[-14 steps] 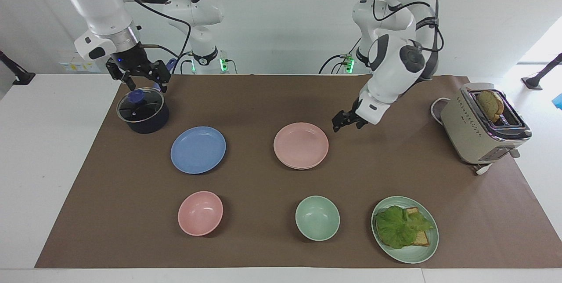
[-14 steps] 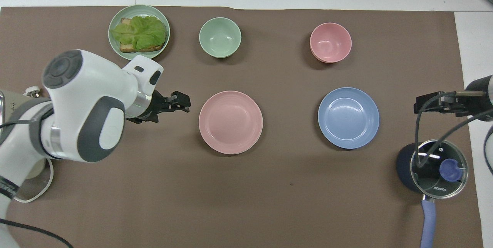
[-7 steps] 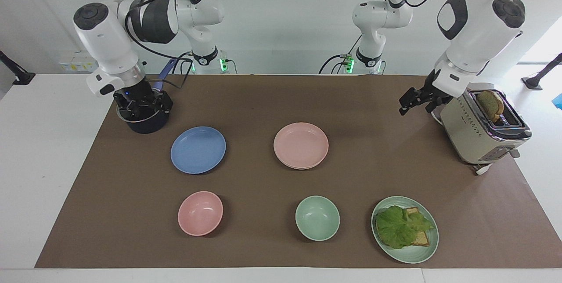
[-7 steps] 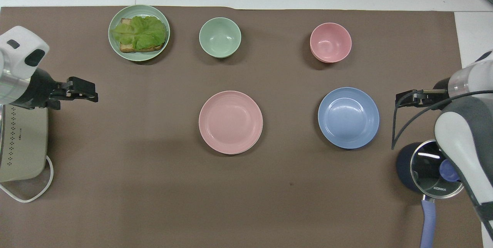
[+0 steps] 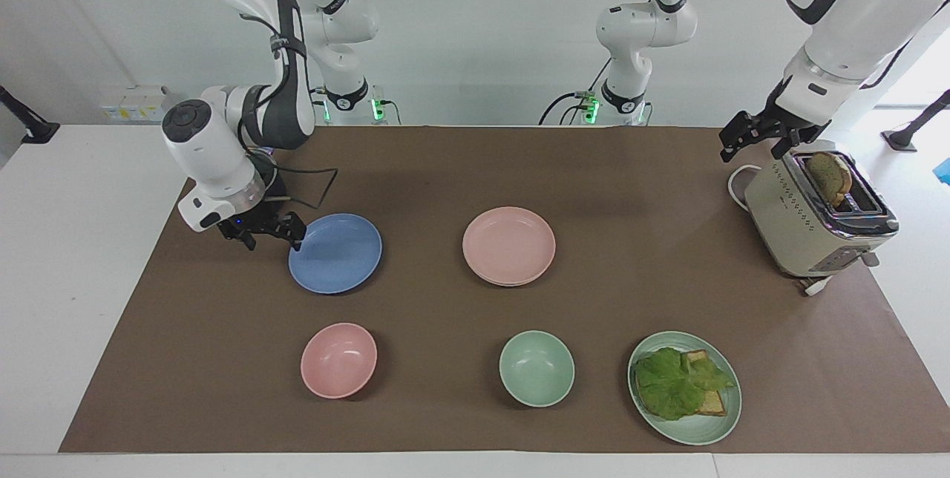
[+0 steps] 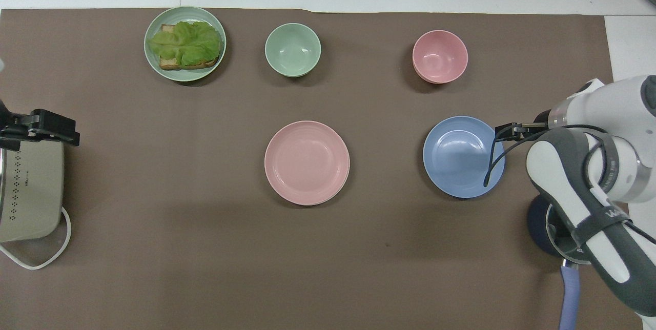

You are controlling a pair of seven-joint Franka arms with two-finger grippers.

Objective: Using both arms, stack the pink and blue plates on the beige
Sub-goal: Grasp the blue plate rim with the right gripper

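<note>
The blue plate (image 5: 335, 253) (image 6: 461, 158) lies on the brown mat toward the right arm's end. My right gripper (image 5: 272, 240) (image 6: 505, 131) hangs low at that plate's edge, open and holding nothing. The pink plate (image 5: 509, 244) (image 6: 307, 162) sits mid-table. A thin second rim under its edge is the beige plate (image 5: 510, 284), otherwise covered. My left gripper (image 5: 748, 142) (image 6: 72, 134) is raised over the toaster's end, open and empty.
A beige toaster (image 5: 809, 226) with bread stands at the left arm's end. A dark pot (image 6: 540, 222) sits by the right arm. Farther from the robots lie a pink bowl (image 5: 338, 360), a green bowl (image 5: 536, 368) and a green plate (image 5: 698, 438) with a lettuce sandwich.
My right gripper came down from over the pot to the blue plate's edge. My left gripper drew away from beside the pink plate and rose over the toaster.
</note>
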